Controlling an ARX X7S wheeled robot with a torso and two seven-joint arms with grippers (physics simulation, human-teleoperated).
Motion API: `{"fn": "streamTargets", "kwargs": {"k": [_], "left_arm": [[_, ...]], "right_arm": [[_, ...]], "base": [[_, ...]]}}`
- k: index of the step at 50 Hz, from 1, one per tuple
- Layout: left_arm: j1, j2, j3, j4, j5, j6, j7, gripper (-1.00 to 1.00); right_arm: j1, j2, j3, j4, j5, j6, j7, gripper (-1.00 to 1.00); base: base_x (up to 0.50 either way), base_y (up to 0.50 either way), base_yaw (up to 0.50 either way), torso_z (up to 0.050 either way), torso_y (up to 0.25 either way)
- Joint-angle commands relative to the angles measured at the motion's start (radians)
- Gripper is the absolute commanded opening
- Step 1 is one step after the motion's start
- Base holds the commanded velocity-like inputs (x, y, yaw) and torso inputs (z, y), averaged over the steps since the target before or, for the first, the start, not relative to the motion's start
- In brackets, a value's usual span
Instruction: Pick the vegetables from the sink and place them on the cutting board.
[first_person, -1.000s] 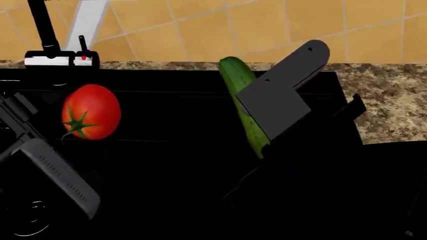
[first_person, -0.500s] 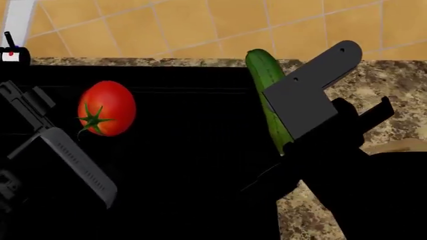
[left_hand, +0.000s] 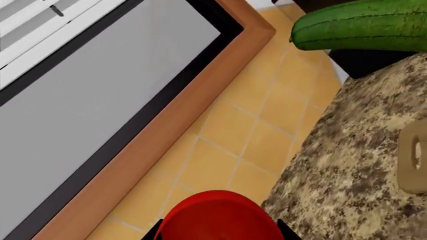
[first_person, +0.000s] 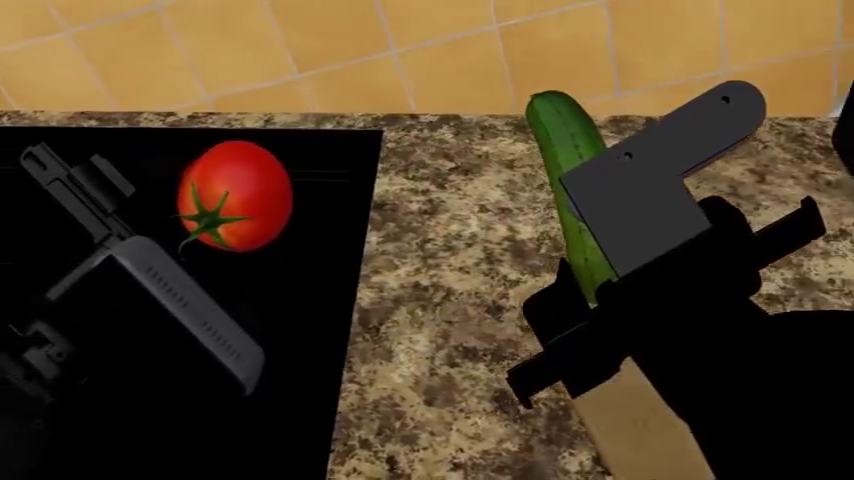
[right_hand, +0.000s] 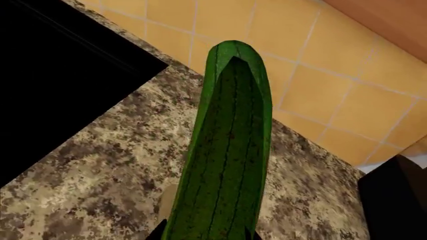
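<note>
- Cucumber (first_person: 567, 180): lower end lying hidden behind the right tool's (first_person: 627, 250) grey plate; cut off by the frame edge in both wrist views.
- Cutting board (first_person: 641, 420): mostly covered by the right arm, running off the bottom edge.
- Tomato (left_hand: 217, 217): only its top showing in the left wrist view.

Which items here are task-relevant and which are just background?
Job: tomato in left gripper; cucumber in right gripper; sink; cutting board.
Background: granite counter; tiled wall; window frame.
</note>
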Motion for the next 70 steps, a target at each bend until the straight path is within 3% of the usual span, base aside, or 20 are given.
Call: {"fn": "streamTargets", "kwargs": {"k": [1,31,41,51,70], "left_arm": [[-0.010,0.013,-0.001,-0.011,-0.044,-0.001,-0.030,-1.00],[-0.008,0.022,-0.009,0.003,-0.074,-0.030,-0.029,-1.00],[-0.040,0.057,-0.073,-0.001,-0.173,-0.118,-0.023,-1.00],[-0.111,0.125,-0.033,-0.099,-0.214,-0.228,0.035,-1.00],[-0.165,0.234,-0.019,-0.328,-0.274,-0.231,0.108,-1.00]], "right_arm": [[0.004,0.007,0.016,-0.001,-0.052,0.005,-0.016,-1.00],[0.006,0.007,0.025,-0.015,-0.037,0.003,-0.001,-1.00],[0.052,-0.070,0.008,0.051,0.018,0.071,0.006,-1.00],[0.051,-0.066,0.011,0.038,0.023,0.068,0.007,-1.00],[0.038,-0.060,0.011,0.024,0.028,0.058,0.012,-1.00]], "base": [[-0.01,-0.50,0.00,0.000,0.000],[0.00,-0.50,0.00,0.001,0.001],[0.00,0.00,0.00,0.000,0.000],[0.00,0.00,0.00,0.000,0.001],[0.00,0.00,0.00,0.000,0.001]]}}
